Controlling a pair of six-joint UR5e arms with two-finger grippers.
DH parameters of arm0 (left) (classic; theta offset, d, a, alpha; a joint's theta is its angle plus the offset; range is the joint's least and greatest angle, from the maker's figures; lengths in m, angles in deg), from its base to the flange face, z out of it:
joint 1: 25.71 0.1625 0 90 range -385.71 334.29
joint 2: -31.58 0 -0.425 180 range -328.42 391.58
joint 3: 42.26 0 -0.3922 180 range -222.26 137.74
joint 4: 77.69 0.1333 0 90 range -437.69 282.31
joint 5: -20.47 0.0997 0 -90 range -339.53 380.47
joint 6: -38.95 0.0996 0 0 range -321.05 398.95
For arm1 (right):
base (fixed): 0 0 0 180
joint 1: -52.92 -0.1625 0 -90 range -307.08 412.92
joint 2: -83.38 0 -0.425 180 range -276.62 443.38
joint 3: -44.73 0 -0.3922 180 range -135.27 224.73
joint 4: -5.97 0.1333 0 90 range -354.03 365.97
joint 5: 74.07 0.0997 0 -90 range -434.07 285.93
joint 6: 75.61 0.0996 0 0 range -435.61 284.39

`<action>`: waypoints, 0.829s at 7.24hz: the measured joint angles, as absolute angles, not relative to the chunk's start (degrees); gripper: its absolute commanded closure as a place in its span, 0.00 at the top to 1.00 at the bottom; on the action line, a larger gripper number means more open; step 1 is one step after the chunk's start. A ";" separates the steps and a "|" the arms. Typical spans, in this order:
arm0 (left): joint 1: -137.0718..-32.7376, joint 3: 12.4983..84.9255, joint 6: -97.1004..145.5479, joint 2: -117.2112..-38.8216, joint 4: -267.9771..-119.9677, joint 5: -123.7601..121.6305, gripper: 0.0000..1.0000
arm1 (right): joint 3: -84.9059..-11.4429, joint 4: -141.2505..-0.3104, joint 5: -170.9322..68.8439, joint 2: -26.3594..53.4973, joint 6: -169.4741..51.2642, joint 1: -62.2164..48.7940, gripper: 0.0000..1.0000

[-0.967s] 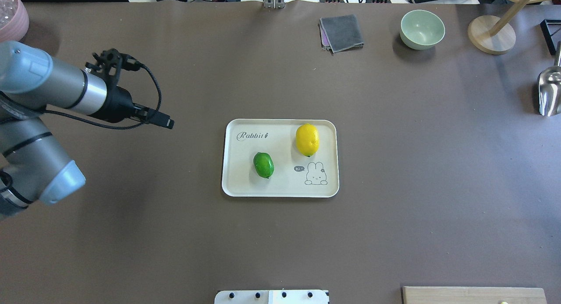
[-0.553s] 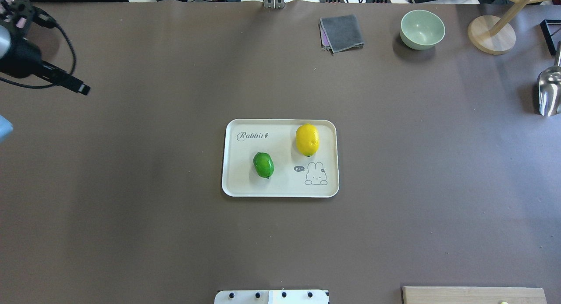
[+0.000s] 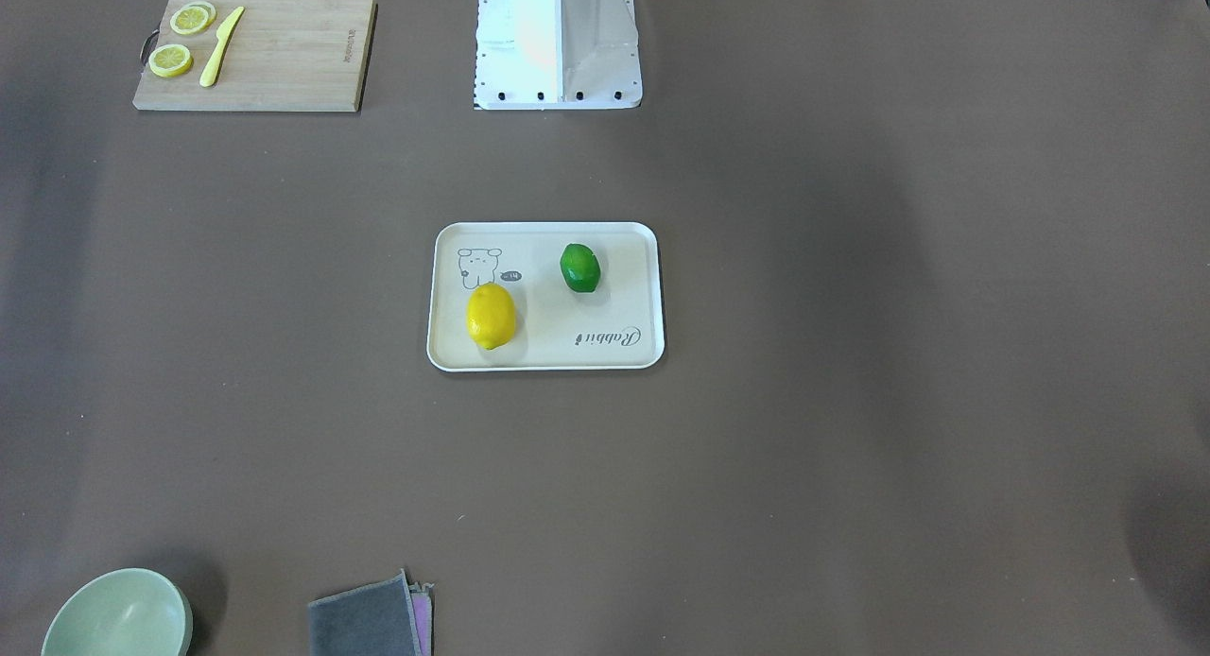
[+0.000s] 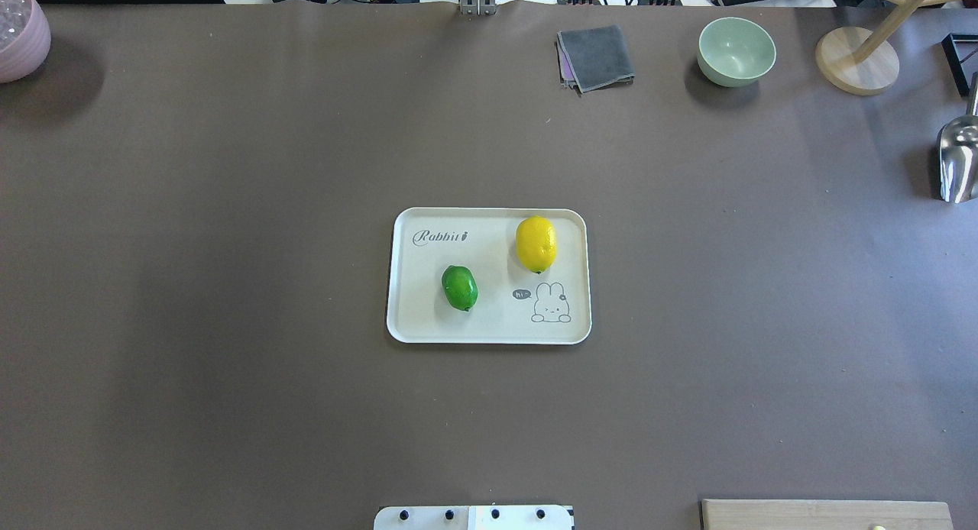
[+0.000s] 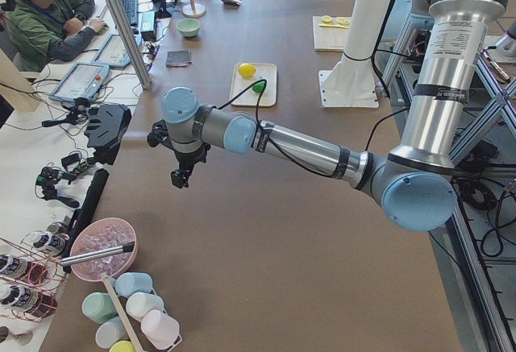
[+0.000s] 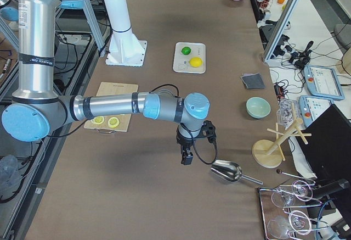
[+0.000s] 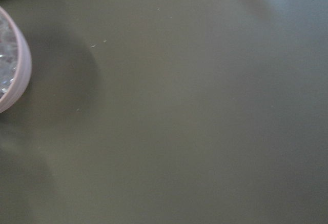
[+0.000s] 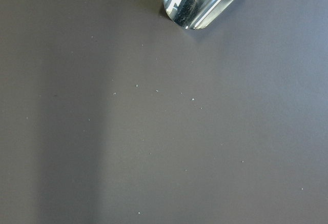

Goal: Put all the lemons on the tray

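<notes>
The beige tray (image 4: 428,320) with the "Rabbit" script lies at the table's middle. The yellow lemon (image 4: 535,243) and the smaller green lemon (image 4: 459,287) both rest on it, apart from each other; they also show in the front view, yellow (image 3: 492,316) and green (image 3: 579,267). My left gripper (image 5: 181,176) hangs over bare table far from the tray, near the pink bowl. My right gripper (image 6: 187,157) hangs near the metal scoop. Both show only in the side views, so I cannot tell whether they are open or shut.
A wooden cutting board (image 3: 284,51) with lemon slices and a pale knife lies near the robot base. A green bowl (image 4: 736,50), grey cloth (image 4: 595,56), wooden stand (image 4: 856,60), metal scoop (image 4: 959,159) and pink bowl (image 4: 19,33) stand along the table's far edge and ends.
My left arm has swung away to the left and left the overhead view. The tray and both lemons have not moved.
</notes>
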State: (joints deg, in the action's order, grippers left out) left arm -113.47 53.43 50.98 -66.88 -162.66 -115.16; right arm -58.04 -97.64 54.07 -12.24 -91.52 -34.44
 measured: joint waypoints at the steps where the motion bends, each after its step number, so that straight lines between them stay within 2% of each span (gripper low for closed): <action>1: -114.13 52.38 51.64 -65.43 -162.84 -110.93 0.99 | -58.06 -97.62 54.07 -12.31 -91.52 -34.44 1.00; 4: -114.41 51.89 51.88 -59.66 -166.85 -105.83 0.99 | -58.12 -97.60 54.08 -12.42 -91.51 -34.44 1.00; 6: -114.42 55.70 52.15 -54.92 -167.39 -105.39 0.99 | -58.14 -97.63 54.20 -12.45 -91.51 -34.44 1.00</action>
